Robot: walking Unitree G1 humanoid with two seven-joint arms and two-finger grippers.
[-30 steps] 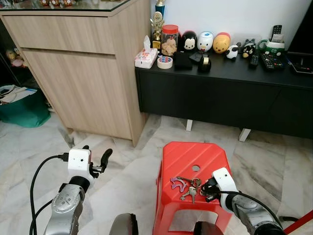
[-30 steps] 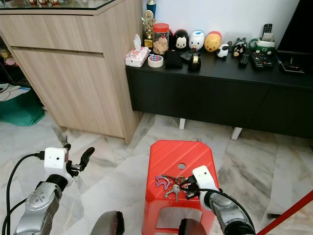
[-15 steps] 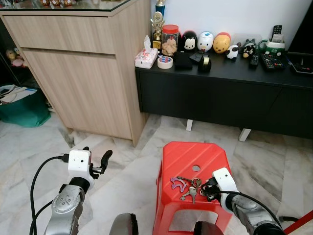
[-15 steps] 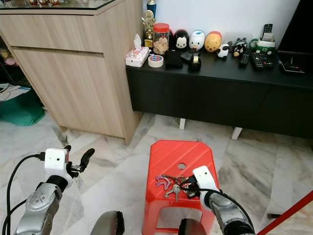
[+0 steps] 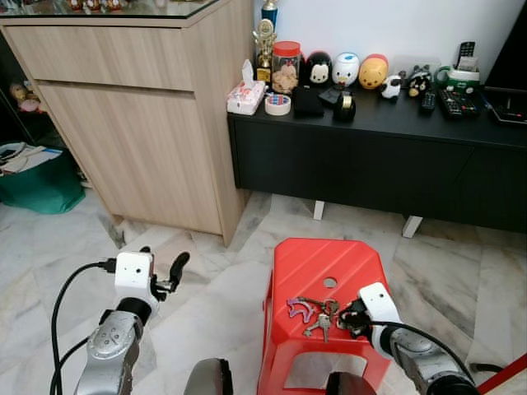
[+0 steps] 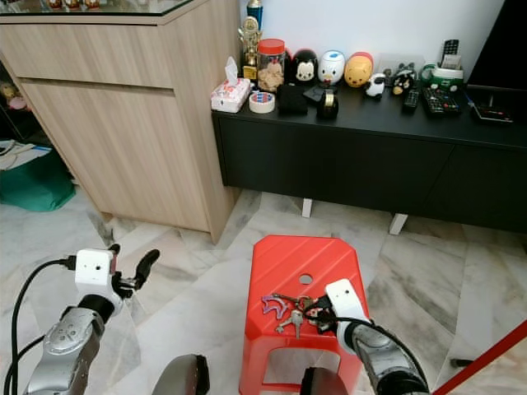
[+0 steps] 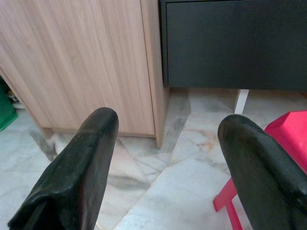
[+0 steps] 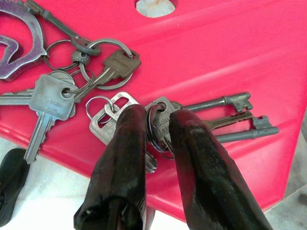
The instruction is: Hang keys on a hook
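Observation:
A bunch of keys (image 5: 315,313) on several rings, with a purple fob, lies on the front part of a red plastic stool (image 5: 323,262). My right gripper (image 5: 352,318) sits low over the right end of the bunch. In the right wrist view its fingers (image 8: 125,143) are partly open around a key and its ring (image 8: 158,125), and the other keys (image 8: 55,96) are spread flat on the stool top. My left gripper (image 5: 162,262) hangs open over the marble floor to the stool's left, holding nothing (image 7: 168,125).
A tall wooden cabinet (image 5: 140,107) stands at the back left. A low black sideboard (image 5: 379,156) behind the stool carries toys, a jar, tape and remotes. A green bin (image 5: 41,188) is at far left. A red strap (image 5: 504,374) crosses the lower right corner.

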